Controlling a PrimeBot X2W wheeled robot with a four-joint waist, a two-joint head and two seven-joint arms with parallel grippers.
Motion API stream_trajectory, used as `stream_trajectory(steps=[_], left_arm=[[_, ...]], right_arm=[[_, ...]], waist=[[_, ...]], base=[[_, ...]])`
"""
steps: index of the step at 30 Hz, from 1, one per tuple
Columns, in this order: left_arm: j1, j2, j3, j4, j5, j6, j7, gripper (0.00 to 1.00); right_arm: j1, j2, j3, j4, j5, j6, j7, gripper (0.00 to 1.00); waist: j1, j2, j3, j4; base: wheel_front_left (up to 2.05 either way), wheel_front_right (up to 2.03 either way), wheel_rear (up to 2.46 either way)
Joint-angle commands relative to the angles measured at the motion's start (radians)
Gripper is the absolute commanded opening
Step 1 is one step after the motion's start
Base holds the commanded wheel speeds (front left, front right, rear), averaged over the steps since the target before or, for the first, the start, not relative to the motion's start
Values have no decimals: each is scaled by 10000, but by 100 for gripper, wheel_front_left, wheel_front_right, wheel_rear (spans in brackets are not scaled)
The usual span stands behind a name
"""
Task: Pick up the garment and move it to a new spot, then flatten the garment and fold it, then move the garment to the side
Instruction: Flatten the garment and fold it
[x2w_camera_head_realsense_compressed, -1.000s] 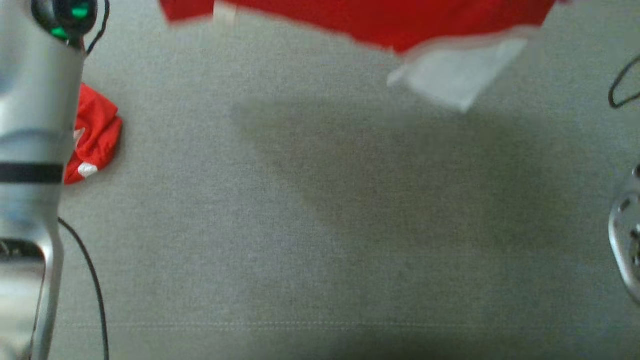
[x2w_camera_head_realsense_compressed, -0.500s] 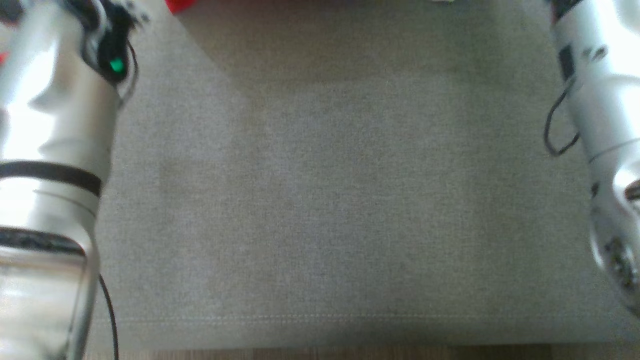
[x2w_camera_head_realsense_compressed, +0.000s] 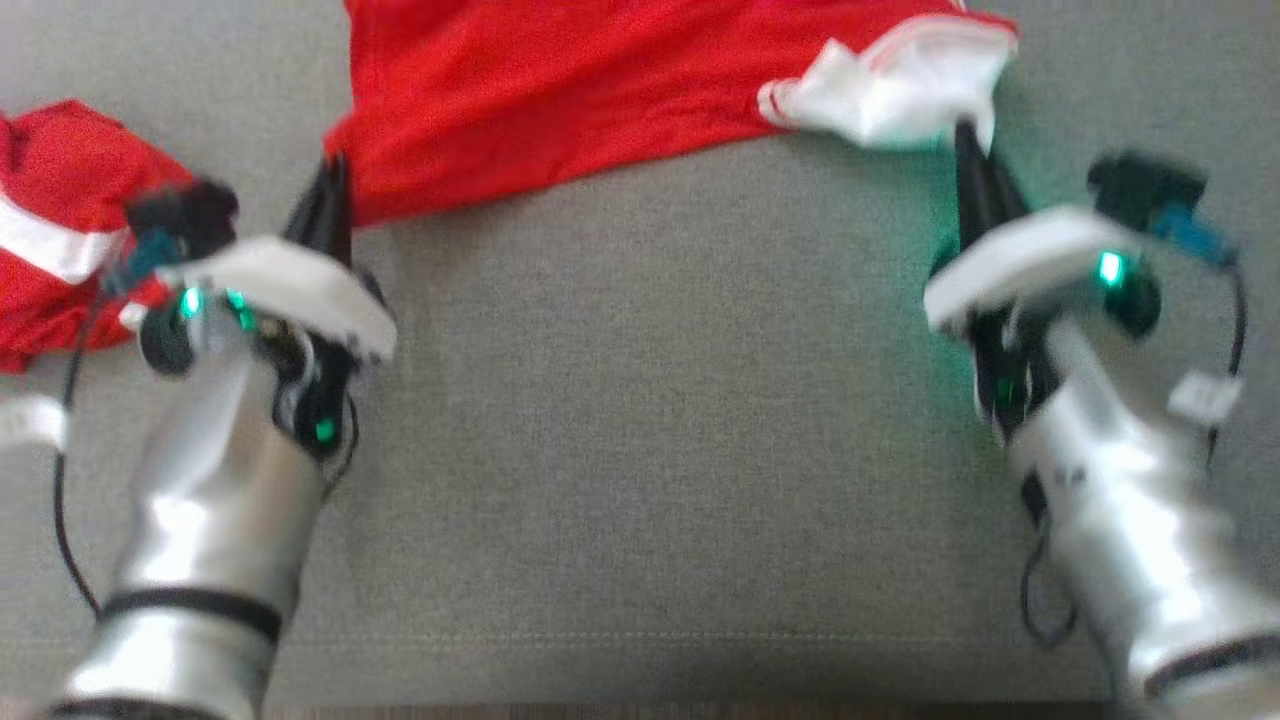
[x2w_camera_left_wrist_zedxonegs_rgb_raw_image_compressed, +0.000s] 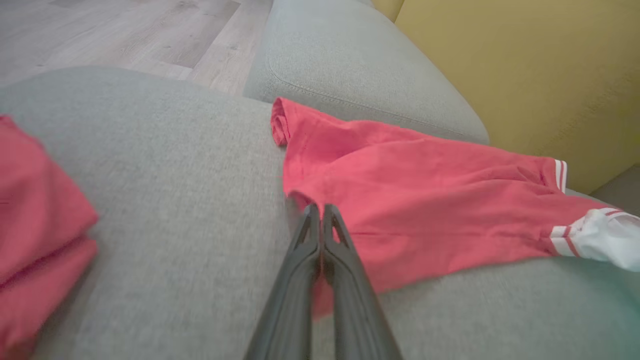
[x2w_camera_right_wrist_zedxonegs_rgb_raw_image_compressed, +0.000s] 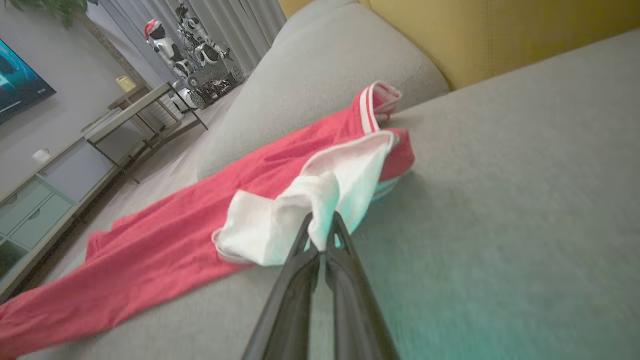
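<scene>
Red garment (x2w_camera_head_realsense_compressed: 560, 90) with a white part lies spread on the grey sofa (x2w_camera_head_realsense_compressed: 650, 420), at 12 o'clock in head view. Left gripper (x2w_camera_head_realsense_compressed: 333, 172) at 10 o'clock, fingers clenched on the garment's red corner. Right gripper (x2w_camera_head_realsense_compressed: 966, 142) at 2 o'clock, fingers pinching the bunched white part. Both arms reach in from 6 o'clock. Second red cloth (x2w_camera_head_realsense_compressed: 60, 220), crumpled, at 9 o'clock, apart from the garment. Yellow backrest (x2w_camera_left_wrist_zedxonegs_rgb_raw_image_compressed: 525, 65) behind the sofa seat in wrist views.

Spread red garment (x2w_camera_head_realsense_compressed: 560, 90) on grey cushion (x2w_camera_head_realsense_compressed: 650, 400), left claw (x2w_camera_head_realsense_compressed: 328, 195) and right claw (x2w_camera_head_realsense_compressed: 972, 165) gripping its near edge
</scene>
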Motion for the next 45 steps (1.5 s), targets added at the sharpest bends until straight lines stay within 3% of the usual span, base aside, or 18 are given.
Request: stream_trajectory(steps=[1,9,16,17,22,27,33,45], left_arm=[[270,374,407,-619,172,-57,-121,0],[3262,619,758,-3070,1020,-25,-121,0],[5861,1158,961,-5346,1173,546,94,0],[6444,1272,986,-5998,1152,750,305,0],[7839,1530,1187,-7585,1020,1387,929,0],[8933,1672,1378,-8949,907,1974,1445,0],[9347,1756,1383,-9770,882,2290,1870,0],[8234,1869,1359,-9717,592,2303,2801,0]], right_arm=[[555,44,244,-563,52,-7,-137,0],[4303,-266,-544,-3413,217,-7,212,0],[8488,197,-2442,-8259,-889,-7,2870,0],[9474,367,-2866,-9521,-1145,-7,3701,0],[11292,478,-3357,-11723,-917,-7,4971,0],[12156,483,-3500,-12472,-673,-7,5256,0],[12184,484,-3621,-12483,-954,-7,5331,0],[9578,485,-2886,-11812,-2658,-7,5571,0]], waist=[[0,0,-327,55],[0,0,-1473,55],[0,0,-2416,15],[0,0,-2597,17],[0,0,-2968,-66],[0,0,-3220,-154],[0,0,-3248,-104],[0,0,-2562,-23]], base=[[0,0,0],[0,0,0],[0,0,0],[0,0,0],[0,0,0],[0,0,0],[0,0,0],[0,0,0]])
